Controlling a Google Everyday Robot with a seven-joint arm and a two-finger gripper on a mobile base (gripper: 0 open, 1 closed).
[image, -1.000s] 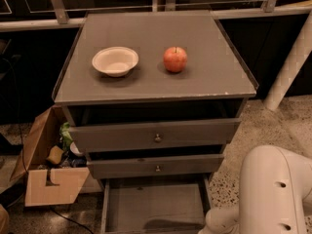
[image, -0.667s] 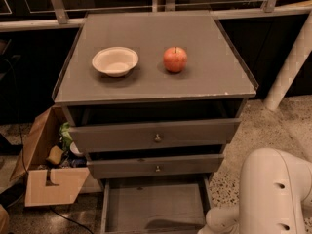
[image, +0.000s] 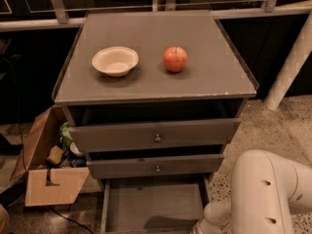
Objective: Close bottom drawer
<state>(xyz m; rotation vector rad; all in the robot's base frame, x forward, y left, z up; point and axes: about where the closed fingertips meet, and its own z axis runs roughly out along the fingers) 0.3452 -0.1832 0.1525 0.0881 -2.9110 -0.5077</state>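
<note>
A grey-brown wooden cabinet fills the centre of the view, its flat top (image: 146,84) dull and lightly scuffed, with a pale chip on the front edge toward 4 o'clock. On that top, a shallow cream-coloured bowl (image: 115,61) sits at about 10 o'clock and a round red apple (image: 175,59) at about 1 o'clock, the two well apart and each throwing a soft shadow.

All three drawers stand out from the carcass. The widest top drawer (image: 117,136) is pulled out a little, and the mid-width drawer (image: 117,167) below it likewise, each with a small brass knob at its centre. The bottom drawer (image: 151,206) is at 6 o'clock, drawn out farthest. Its grey floor and low side walls are open to view, its front cut off by the lower edge.

At 5 o'clock a thick white robot arm (image: 265,199) bends down just beside the bottom drawer's right wall. The gripper lies past the lower edge, so whether it is apart or together cannot be told.

The room is dim. A speckled stone floor (image: 265,130) spreads to the right, and a white round post (image: 290,65) leans at 2 o'clock. An open cardboard box (image: 53,191) lies at 8 o'clock, with a metal railing (image: 58,6) and dark panes at 12.
</note>
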